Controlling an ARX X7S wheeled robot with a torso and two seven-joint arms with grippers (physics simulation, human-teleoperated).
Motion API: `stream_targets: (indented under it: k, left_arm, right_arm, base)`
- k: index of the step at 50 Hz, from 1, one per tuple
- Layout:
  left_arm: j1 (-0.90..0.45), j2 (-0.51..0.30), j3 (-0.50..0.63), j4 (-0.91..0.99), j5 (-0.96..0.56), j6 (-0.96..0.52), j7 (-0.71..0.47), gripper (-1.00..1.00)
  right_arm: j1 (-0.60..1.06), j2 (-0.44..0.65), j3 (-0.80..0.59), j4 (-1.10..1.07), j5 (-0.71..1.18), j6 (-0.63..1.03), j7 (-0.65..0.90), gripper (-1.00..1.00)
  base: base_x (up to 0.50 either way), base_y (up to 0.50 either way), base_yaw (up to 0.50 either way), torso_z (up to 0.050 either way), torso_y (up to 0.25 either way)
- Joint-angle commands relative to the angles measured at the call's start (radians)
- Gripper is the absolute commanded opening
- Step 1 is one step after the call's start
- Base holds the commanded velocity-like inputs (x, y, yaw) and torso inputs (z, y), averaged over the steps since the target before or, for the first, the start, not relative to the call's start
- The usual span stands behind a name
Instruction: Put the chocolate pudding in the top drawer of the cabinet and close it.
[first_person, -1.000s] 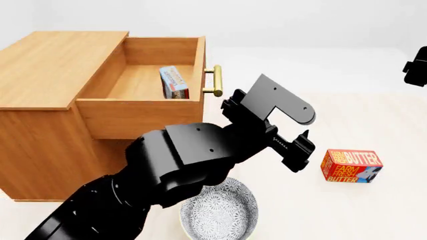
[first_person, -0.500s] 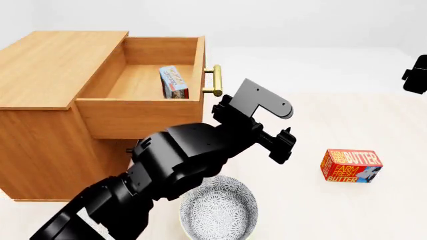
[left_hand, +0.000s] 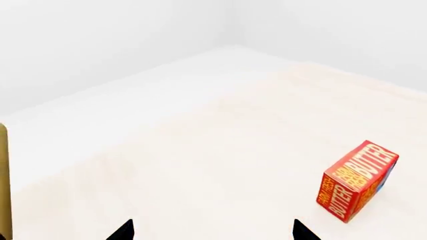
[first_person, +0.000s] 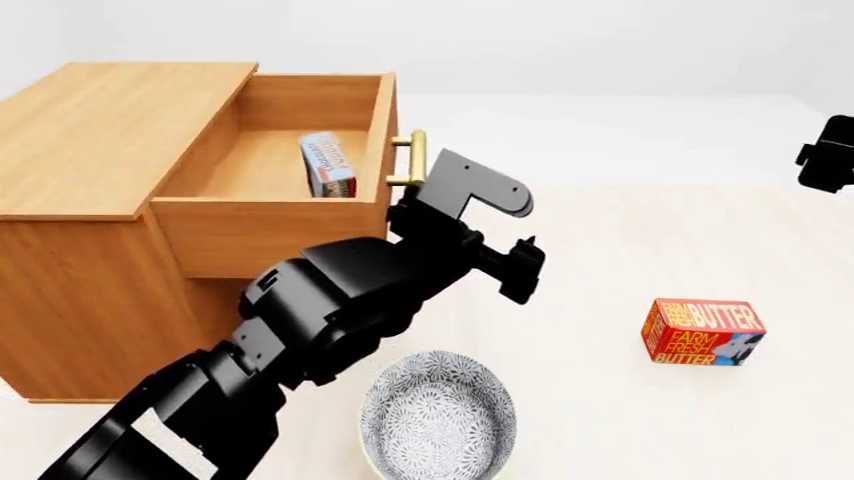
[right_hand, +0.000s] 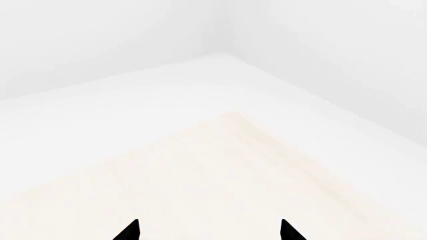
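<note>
Chocolate pudding (first_person: 326, 165) thin flat box on edge in wooden top drawer (first_person: 280, 235); left pincer (left_hand: 212, 231) wide, empty.

In the head view, the black left arm and its gripper (first_person: 514, 270) have swung from mid-frame up and leftward until the arm presses against the brass bar handle (first_person: 416, 158) of the light-brown wooden top drawer (first_person: 274, 235). The drawer front has shifted slightly left, into the cabinet. The light-blue and red chocolate pudding box (first_person: 327, 165) inside has moved left with it.
</note>
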Motion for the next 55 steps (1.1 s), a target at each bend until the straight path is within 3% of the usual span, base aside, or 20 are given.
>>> stream_targets:
  k: [1, 20, 41, 55]
  left_arm:
    - [0.0, -0.044, -0.013, -0.014, 0.008, 0.01, -0.003, 1.0]
    - [-0.024, -0.168, -0.051, 0.027, -0.009, -0.011, -0.007, 1.0]
    - [-0.018, -0.265, -0.09, 0.004, -0.017, -0.006, -0.012, 1.0]
    - [-0.013, -0.337, -0.12, 0.001, -0.024, -0.005, -0.023, 1.0]
  right_arm:
    - [-0.017, -0.023, 0.005, 0.01, 0.002, -0.011, -0.005, 1.0]
    - [-0.074, -0.07, 0.011, 0.034, 0.007, -0.051, -0.037, 1.0]
    - [-0.099, -0.217, 0.023, 0.153, 0.012, -0.05, -0.103, 1.0]
    - [-0.095, -0.215, 0.027, 0.146, 0.008, -0.042, -0.103, 1.0]
  base:
    - [0.0, 0.0, 0.0, 0.0, 0.0]
    - [0.0, 0.0, 0.0, 0.0, 0.0]
    - [0.0, 0.0, 0.0, 0.0, 0.0]
    - [0.0, 0.0, 0.0, 0.0, 0.0]
